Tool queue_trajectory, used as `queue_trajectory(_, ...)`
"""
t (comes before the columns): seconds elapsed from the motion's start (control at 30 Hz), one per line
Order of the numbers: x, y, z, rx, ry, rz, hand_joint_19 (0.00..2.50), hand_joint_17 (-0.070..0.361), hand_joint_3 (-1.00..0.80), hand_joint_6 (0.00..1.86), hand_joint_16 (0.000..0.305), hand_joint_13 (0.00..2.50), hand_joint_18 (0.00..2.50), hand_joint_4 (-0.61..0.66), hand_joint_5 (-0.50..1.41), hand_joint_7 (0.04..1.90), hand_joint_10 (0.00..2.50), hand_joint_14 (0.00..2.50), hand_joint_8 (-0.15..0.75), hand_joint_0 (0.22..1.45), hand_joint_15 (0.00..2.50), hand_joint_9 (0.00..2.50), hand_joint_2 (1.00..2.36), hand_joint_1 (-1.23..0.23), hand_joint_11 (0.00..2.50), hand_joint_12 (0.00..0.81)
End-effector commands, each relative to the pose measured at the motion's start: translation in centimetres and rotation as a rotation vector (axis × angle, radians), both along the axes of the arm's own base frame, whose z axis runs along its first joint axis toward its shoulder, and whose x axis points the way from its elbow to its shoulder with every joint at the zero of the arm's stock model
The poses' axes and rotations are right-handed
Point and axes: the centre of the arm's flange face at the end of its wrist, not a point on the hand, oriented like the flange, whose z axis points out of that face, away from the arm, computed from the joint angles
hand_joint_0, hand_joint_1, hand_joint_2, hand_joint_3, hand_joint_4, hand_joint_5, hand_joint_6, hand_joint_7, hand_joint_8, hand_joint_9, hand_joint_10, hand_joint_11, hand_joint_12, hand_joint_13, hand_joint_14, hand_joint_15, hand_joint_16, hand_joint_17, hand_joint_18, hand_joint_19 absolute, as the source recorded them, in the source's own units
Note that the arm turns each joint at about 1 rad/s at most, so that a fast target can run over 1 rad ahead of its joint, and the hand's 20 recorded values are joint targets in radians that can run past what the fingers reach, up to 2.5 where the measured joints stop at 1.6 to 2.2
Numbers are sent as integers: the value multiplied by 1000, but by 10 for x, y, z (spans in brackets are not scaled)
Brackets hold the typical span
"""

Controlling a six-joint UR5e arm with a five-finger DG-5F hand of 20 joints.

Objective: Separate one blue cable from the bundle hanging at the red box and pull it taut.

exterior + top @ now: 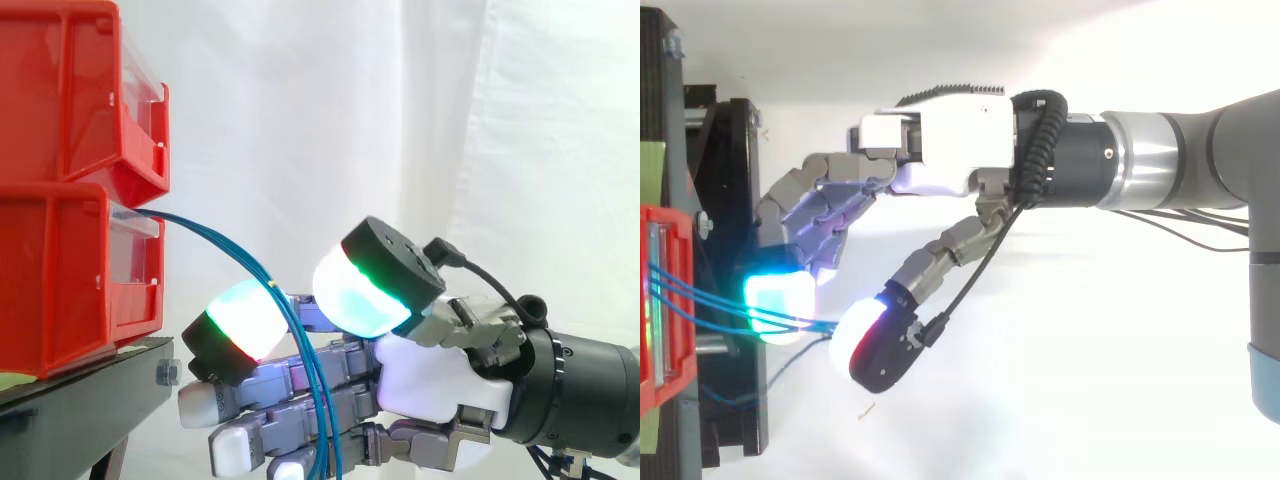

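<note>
Blue cables (205,231): ran from the lower red bin (60,280), arcing down and right.
Hand (440,385): you had its pads (240,320) apart, cables between them, unclamped.
Hidden: cables' lower ends cut off below.

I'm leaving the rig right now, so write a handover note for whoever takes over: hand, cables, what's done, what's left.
Hand: open, its pads on either side of the blue cables, a gap between them.
Cables: hanging slack from the lower red box, all bundled.
Done: hand is at the bundle.
Left: single out one cable, pinch it, pull it taut.
</note>
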Motion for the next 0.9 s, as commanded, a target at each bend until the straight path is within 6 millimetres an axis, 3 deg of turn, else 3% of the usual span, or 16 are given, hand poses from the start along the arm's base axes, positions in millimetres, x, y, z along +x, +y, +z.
queue_trajectory(0.0, 0, 0, 0, 0, 1, 0, 568, 101, -500, 753, 45, 822, 852, 187, -204, 924, 11, 15, 348, 582, 464, 686, 1000, -777, 552, 382)
queue_trajectory(0.13, 0, 1, 0, -1, 0, 1, 579, 100, -483, 764, 44, 857, 866, 181, -192, 924, 14, 15, 351, 615, 470, 760, 1001, -737, 579, 380)
queue_trajectory(0.23, 0, 1, 0, 0, 0, 2, 586, 99, -296, 824, 44, 894, 886, 172, -201, 900, 12, 18, 356, 663, 488, 818, 1013, -743, 635, 379)
queue_trajectory(0.43, 0, 2, 0, 1, 3, 5, 577, 97, -158, 861, 43, 967, 908, 179, -213, 886, 14, 19, 353, 696, 550, 858, 1018, -810, 758, 387)
queue_trajectory(0.87, 1, 1, 5, 5, -5, 69, 549, 97, -375, 901, 43, 960, 915, 206, -217, 887, 13, 20, 360, 746, 551, 896, 1009, -931, 980, 391)
